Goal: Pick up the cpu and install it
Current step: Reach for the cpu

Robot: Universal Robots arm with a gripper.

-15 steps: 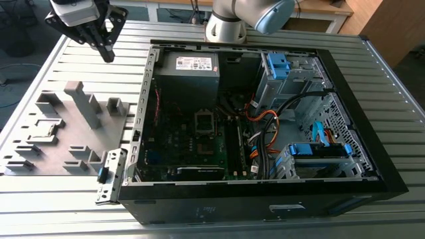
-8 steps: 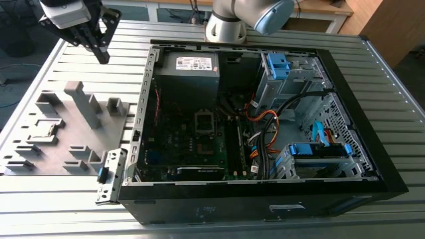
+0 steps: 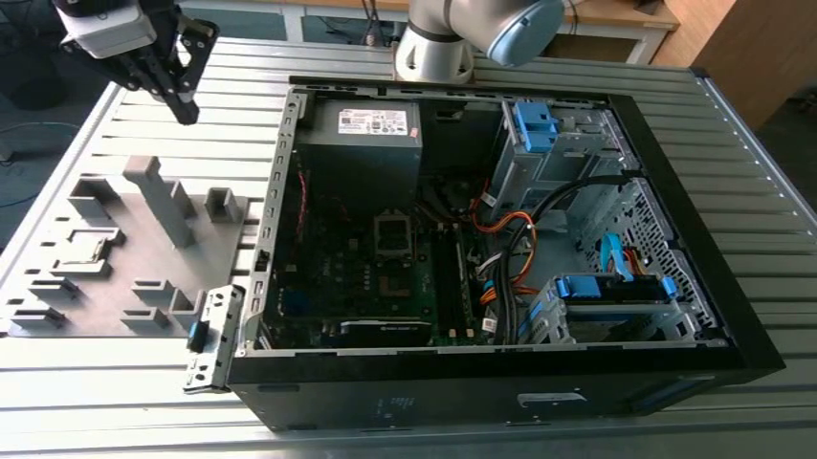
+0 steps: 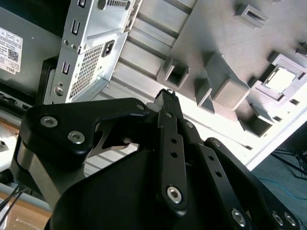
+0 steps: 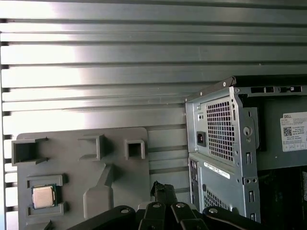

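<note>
End effector (image 3: 183,100) hangs above the table (image 3: 128,382) near the corner at the exterior view's left, over the far end of a grey tray (image 3: 121,287) and apart from it. Its black fingers (image 4: 168,103) taper to a tip and sit together with nothing between them. Bolted black metal links behind them hide part of the tray in both wrist views.

The cpu (image 5: 43,196) (image 4: 279,80) lies flat in a square framed pocket of the tray, its silver-grey metal top facing up. It is well apart from the fingertips. The tray is matte grey, with square pockets and taller upright blocks. It lies beside the case (image 3: 511,392), toward the table edge at the exterior view's left.

The table is made of ribbed, shiny metal slats. The case is black, lies on its side and is open at the top. Inside, a grey box (image 3: 364,134) carries a white label with small print and a square code. The rear of the box shows a perforated grille in the first wrist view. A rectangular metal-framed socket (image 3: 393,234) sits on the dark board, but what it holds is hard to make out. Blue plastic brackets (image 3: 534,120) and orange cables (image 3: 511,229) fill the case end at the exterior view's right. The arm's silver base (image 3: 434,53) stands behind the case, cut off at the frame.
</note>
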